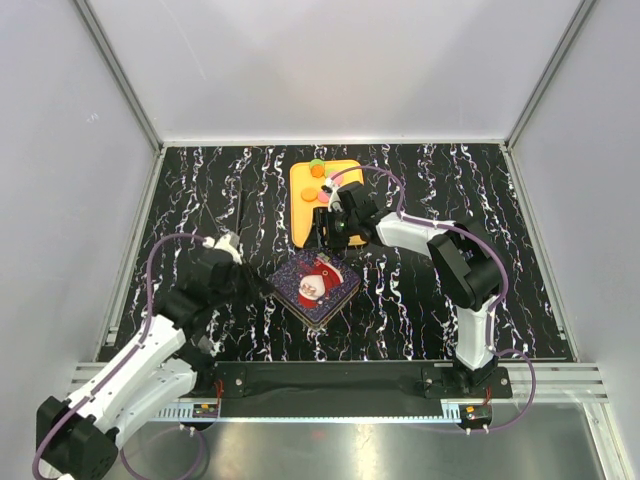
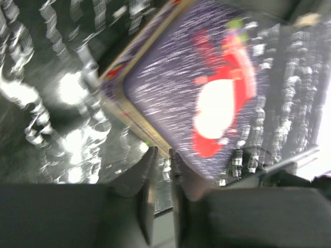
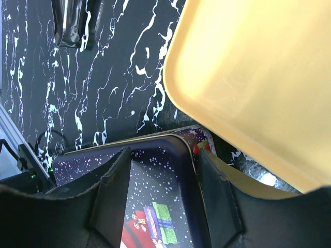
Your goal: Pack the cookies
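Note:
The cookies (image 1: pixel 319 171) are small orange, green and pink discs lying at the far end of a yellow tray (image 1: pixel 304 226). A dark blue tin (image 1: pixel 318 285) with a Santa picture sits closed in front of the tray. My right gripper (image 1: pixel 328 240) is open astride the tin's (image 3: pixel 155 191) far corner, one finger over the lid and one outside the rim, close under the tray (image 3: pixel 258 77). My left gripper (image 1: pixel 262 285) is at the tin's left corner. In the blurred left wrist view its fingers (image 2: pixel 150 165) stand a narrow slit apart just short of the tin's (image 2: pixel 181 77) edge, nothing between them.
The black marbled tabletop (image 1: pixel 450 300) runs between white walls, with a metal rail along the near edge (image 1: pixel 340 378). A dark glossy narrow object (image 3: pixel 70 20) lies on the table beyond the tin. The tray's near edge almost touches the tin's corner.

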Robot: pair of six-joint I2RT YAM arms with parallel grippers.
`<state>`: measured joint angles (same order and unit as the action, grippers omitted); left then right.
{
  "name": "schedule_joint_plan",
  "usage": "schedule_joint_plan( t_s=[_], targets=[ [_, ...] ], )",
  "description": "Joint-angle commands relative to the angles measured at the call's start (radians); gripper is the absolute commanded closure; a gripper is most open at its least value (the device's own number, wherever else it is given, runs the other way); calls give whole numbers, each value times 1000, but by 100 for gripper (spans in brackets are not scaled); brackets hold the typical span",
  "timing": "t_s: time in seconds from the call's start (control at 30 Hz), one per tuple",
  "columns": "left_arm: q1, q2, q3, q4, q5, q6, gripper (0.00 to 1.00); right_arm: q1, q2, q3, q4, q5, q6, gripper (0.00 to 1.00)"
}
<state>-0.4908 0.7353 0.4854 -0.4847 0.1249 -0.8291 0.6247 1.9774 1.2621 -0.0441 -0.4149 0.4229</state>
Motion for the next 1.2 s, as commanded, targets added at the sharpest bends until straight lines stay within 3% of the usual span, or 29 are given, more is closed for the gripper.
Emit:
schedule_joint_plan(
  t_s=[0.0, 0.07, 0.17, 0.33, 0.47, 0.57, 0.7, 0.83, 1.03, 1.17],
  targets=[
    [12, 9, 91, 111, 123, 44, 87, 13, 40, -53, -155, 54, -56, 44],
    [23, 61, 81, 282, 226, 16, 100, 12, 38, -56, -149, 54, -58, 45],
    [28, 150, 36, 594, 324, -65, 100, 12, 38, -59, -146, 51, -55, 45],
    [35, 260, 16, 715, 352, -74, 100, 13, 35, -59, -146, 53, -55, 44],
    [107, 346, -141, 889, 371, -85, 100, 13, 35, -61, -140, 53, -52, 43],
    [184, 540, -237, 1033, 430, -107, 100, 13, 34, -67, -132, 50, -49, 43],
    [198, 783, -317, 1311, 479, -162, 100, 12, 32, -76, -128, 54, -47, 43],
    [198, 806, -327, 1344, 479, -159, 100, 12, 28, -81, -126, 56, -47, 43],
    [199, 728, -291, 1184, 464, -93, 100, 9, 18, -73, -135, 54, -44, 43],
    [199, 645, -272, 1033, 420, -51, 100, 1, -3, -67, -146, 50, -52, 31]
  ],
)
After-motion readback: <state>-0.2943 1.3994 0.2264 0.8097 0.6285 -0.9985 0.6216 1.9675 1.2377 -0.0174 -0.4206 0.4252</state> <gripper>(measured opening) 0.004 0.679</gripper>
